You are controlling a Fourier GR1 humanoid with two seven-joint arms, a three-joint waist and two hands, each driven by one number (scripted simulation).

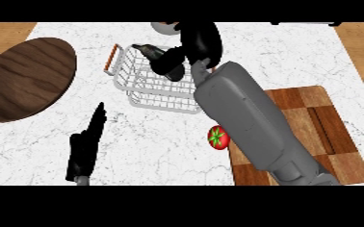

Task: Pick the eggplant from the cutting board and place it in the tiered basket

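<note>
Eggplant: I saw it as a dark shape at the upper left of the tiered basket, just beside the right hand's fingers and partly hidden by them (I could not tell whether it rested on the wire or hung above it).
Tiered basket: white wire, with an orange-brown handle on its left edge, it stood on the bench between the round board and the cutting board.
Right hand: it sat over the basket's upper part with its fingers curled downward; whether they had hold of the eggplant I could not tell.
Left hand: it rested at the lower left, well apart from the basket, fingers straight and holding nothing.
Cutting board: chequered wood at the right, largely covered by my right forearm.
Tomato: red, it lay on the white marble bench just beside the board's left edge.
Round board: dark wood, at the far left.
</note>
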